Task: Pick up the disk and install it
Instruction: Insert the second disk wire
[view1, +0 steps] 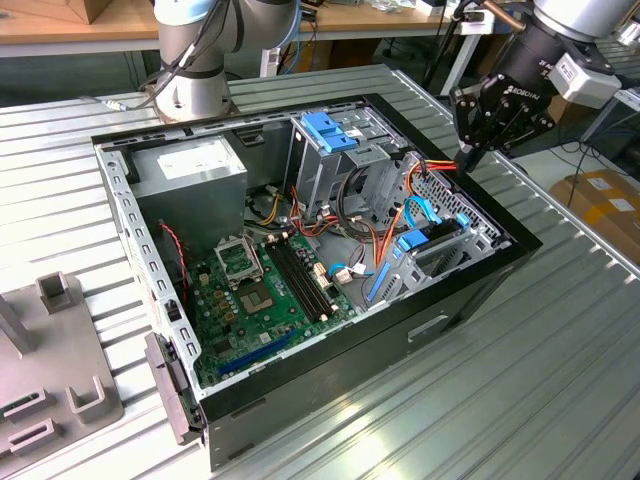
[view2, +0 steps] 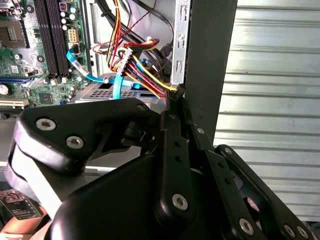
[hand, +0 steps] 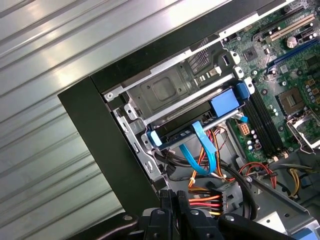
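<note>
The disk (hand: 223, 104) sits inside the metal drive cage (hand: 165, 90) at the case's front corner, with its light-blue rail along the bay's open side. In the exterior view the disk (view1: 420, 240) lies low on that view's right side of the case. My gripper (view1: 468, 158) hangs above the case's far right rim, apart from the disk. Its black fingers (view2: 172, 107) are closed on the end of a power cable. In both wrist views the tips hold this bundle of red, yellow and black power wires (hand: 205, 200).
The open black computer case (view1: 480, 285) lies on a ribbed metal table (view1: 560, 380). Inside are a green motherboard (view1: 260, 290), a grey power-supply box (view1: 195, 170) and a cage with a blue bracket (view1: 325, 130). A blue flat cable (hand: 200, 150) loops by the disk. A grey fixture (view1: 50, 370) stands at the exterior view's left.
</note>
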